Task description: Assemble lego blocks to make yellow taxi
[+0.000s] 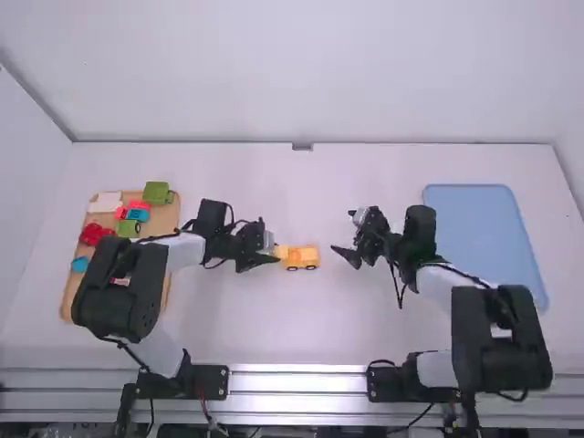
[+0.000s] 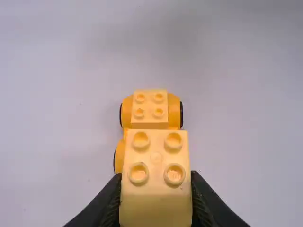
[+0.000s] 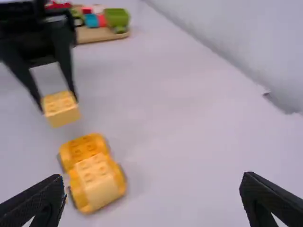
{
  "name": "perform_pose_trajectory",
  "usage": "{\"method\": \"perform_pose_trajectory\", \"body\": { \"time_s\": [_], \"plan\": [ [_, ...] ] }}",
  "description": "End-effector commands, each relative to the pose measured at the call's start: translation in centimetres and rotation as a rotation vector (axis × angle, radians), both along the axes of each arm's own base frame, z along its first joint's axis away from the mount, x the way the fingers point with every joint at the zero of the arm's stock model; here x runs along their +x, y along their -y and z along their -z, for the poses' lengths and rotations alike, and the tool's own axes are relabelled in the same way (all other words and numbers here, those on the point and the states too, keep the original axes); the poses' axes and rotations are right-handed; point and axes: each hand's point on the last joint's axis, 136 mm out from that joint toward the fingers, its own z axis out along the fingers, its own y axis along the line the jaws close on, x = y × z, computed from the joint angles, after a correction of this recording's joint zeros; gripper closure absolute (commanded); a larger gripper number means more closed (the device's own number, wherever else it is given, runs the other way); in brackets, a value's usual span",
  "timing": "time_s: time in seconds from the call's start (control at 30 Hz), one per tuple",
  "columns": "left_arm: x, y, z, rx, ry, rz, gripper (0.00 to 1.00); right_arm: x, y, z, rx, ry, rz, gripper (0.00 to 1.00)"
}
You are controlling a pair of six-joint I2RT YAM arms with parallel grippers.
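So the surface (image 1: pixel 274 333) holds everything. Biggest thing on it is the blue tray (image 1: pixel 484 224), behind the right end effector (image 3: pixel 151 182), over on its outer side. The wooden tray (image 1: pixel 163 222) sits behind the left end effector (image 2: pixel 155 194), with a few coloured bricks (image 1: pixel 96 234) on it.

Left end effector is clamped on a block, right one has its fingers spread with nothing between them.

Next size down is the wheeled base (image 3: pixel 80 205), standing upright on the surface just ahead of the left end effector and lower than it, well apart from the right one. Looks like stiff, light plastic, and with those wheels I'd guess it scoots if you push sideways. If the right one helps, I'd pinch the base low on its flanks and not squeeze hard.

Then the small stuff. One pale block (image 3: pixel 102 184) is on the base's end farther from the left end effector. The held block (image 2: pixel 156 210) is studs up, gripped by two opposite side faces, which seems right for hard, kinda slippery plastic: keeps top and bottom free.

Tiniest bit, the base's bare studs (image 3: pixel 90 145), nearer the left end effector. Probably line up over those, then press straight down; a tilt might jam it.
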Motion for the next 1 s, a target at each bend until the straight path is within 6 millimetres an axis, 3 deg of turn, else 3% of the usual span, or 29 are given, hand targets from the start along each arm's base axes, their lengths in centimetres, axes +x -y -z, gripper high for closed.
{"method": "perform_pose_trajectory", "body": {
  "time_s": [0.0, 0.3, 0.43, 0.73, 0.87, 0.97],
  "plan": [
    [-0.4, 0.7, -0.1, 0.016, 0.01, 0.016, 0.9, -0.4, -1.3, -0.2, 0.049, 0.047, -0.158, 0.01],
    [-0.4, 1.6, 0.2, 0.005, -0.005, 0.018, 0.9, -0.8, -4.6, 5.1, 0.022, -0.043, -0.415, 0.01],
    [0.3, 1.8, 0.6, -0.012, -0.024, -0.011, 0.89, -1.5, -5.9, 6.4, 0.0, -0.035, -0.509, 0.01],
    [0.5, 2.2, 1.7, -0.042, -0.068, -0.018, 0.88, -2.4, -7.1, 8.9, -0.122, -0.056, -0.544, 0.02],
    [0.4, 2.2, 2.1, -0.039, -0.078, -0.019, 0.87, -2.6, -7.2, 9.2, -0.103, -0.037, -0.542, 0.01],
    [0.5, 2.2, 2.3, -0.039, -0.074, -0.019, 0.87, -1.7, -7.5, 10.0, -0.071, -0.084, -0.479, 0.01]
  ]
}}
